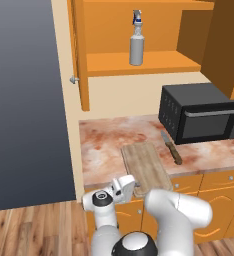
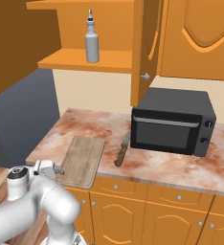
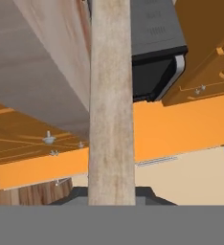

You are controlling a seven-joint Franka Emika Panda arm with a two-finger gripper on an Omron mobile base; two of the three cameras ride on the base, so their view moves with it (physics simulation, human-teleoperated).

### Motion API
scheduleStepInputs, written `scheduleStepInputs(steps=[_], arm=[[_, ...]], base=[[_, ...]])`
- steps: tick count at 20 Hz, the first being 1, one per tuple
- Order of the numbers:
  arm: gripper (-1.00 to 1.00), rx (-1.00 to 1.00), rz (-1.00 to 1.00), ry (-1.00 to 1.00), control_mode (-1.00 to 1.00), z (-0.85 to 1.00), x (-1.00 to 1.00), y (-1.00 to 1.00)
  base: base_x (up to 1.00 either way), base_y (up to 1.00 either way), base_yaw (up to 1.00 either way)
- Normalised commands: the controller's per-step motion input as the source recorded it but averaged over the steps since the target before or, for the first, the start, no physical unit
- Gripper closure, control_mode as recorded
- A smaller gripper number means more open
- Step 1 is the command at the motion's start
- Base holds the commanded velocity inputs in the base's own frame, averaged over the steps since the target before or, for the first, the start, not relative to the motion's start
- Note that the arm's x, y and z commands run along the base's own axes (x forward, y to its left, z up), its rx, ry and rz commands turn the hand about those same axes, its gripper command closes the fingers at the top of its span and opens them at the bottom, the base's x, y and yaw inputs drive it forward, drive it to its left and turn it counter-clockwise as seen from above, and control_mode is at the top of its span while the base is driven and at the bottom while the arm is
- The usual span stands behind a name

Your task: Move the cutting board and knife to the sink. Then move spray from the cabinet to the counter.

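Gripping flat grainy wooden cutting board (image 1: 145, 167) edge, apparently: hand (image 1: 134, 186).

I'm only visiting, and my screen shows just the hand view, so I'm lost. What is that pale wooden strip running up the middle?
Observer: That's the board, seen edge-on. The hand is shut on its near corner, which juts past the front edge of the counter.
Operator: Is anything lying next to it?
Observer: Yes, a knife lies on the counter just right of the board, not touching it, with its blade pointing toward the wall.
Operator: And higher up?
Observer: A spray stands upright on the shelf of the open cabinet.
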Motion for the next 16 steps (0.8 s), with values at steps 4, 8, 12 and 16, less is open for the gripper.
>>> scheduleStepInputs(steps=[4,8,12,16], arm=[[1.0,0.0,0.0,0.0,-1.0,0.44,-0.27,0.0],[1.0,0.0,0.0,0.0,-1.0,0.55,-0.26,0.0],[1.0,0.0,0.0,0.0,-1.0,0.54,-0.32,0.0],[1.0,0.0,0.0,0.0,-1.0,0.53,-0.32,0.0]], base=[[0.0,0.0,0.0],[0.0,0.0,0.0],[0.0,0.0,0.0],[0.0,0.0,0.0]])
